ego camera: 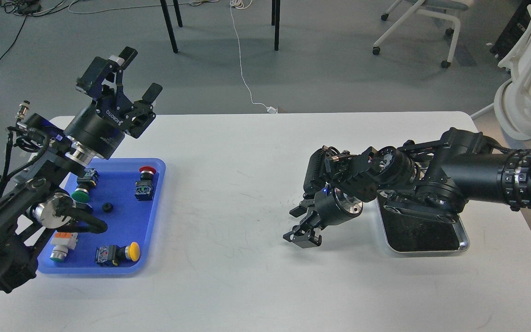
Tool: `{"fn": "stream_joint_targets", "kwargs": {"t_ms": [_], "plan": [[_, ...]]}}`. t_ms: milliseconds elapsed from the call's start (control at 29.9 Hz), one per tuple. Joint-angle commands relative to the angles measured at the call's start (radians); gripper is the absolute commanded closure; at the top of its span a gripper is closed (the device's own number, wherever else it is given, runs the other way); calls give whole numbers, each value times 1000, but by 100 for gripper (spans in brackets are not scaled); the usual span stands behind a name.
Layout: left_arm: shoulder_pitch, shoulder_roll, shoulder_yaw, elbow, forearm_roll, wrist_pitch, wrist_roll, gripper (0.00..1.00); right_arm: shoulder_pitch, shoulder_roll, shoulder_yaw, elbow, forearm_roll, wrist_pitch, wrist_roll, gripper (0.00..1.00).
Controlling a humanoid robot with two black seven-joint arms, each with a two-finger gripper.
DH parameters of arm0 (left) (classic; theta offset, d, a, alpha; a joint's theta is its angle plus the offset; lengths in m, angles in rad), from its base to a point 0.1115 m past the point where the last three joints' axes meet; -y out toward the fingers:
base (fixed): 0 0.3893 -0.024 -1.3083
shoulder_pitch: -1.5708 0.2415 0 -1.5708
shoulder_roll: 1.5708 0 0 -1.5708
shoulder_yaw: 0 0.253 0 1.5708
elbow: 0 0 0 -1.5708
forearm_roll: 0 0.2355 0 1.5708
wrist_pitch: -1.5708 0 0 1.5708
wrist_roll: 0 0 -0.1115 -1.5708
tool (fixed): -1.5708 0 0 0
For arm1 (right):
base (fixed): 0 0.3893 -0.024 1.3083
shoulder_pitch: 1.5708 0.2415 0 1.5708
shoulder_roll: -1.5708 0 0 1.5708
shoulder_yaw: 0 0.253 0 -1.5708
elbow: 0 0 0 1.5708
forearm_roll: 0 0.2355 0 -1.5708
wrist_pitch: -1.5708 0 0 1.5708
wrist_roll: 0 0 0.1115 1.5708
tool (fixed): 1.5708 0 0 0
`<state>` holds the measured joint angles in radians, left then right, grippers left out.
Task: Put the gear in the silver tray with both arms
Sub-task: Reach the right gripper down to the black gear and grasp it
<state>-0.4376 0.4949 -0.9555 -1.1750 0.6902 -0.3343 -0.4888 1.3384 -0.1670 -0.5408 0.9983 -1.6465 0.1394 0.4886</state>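
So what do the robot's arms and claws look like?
Both arms are black and chunky, built from round drum-like joints with silver rings. The left gripper has two flat black fingers and white lettering on its body. The right gripper shows a small blue light nearby. Thin black cables run along both.

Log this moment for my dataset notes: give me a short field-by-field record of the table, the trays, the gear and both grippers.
table: white table
blue tray: on the left, holds push-button switches and the gear
gear: small, black, lying in the blue tray
silver tray: on the right, partly under the right arm, visible part shows no gear
left gripper: raised above the blue tray's far end, fingers apart, holding nothing
right gripper: low over the table left of the silver tray, holding nothing visible
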Motion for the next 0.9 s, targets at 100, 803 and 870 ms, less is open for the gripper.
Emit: {"fn": "stream_joint_targets", "kwargs": {"t_ms": [100, 803, 870], "plan": [[0, 7, -3, -5, 0, 1, 0, 2, -18, 11, -2, -18, 0, 0, 0, 39], [2, 11, -22, -5, -1, 0, 0, 2, -18, 4, -28, -26, 7, 3, 0, 74], [2, 11, -32, -5, -1, 0, 0, 2, -18, 4, -28, -30, 7, 3, 0, 78]]}}
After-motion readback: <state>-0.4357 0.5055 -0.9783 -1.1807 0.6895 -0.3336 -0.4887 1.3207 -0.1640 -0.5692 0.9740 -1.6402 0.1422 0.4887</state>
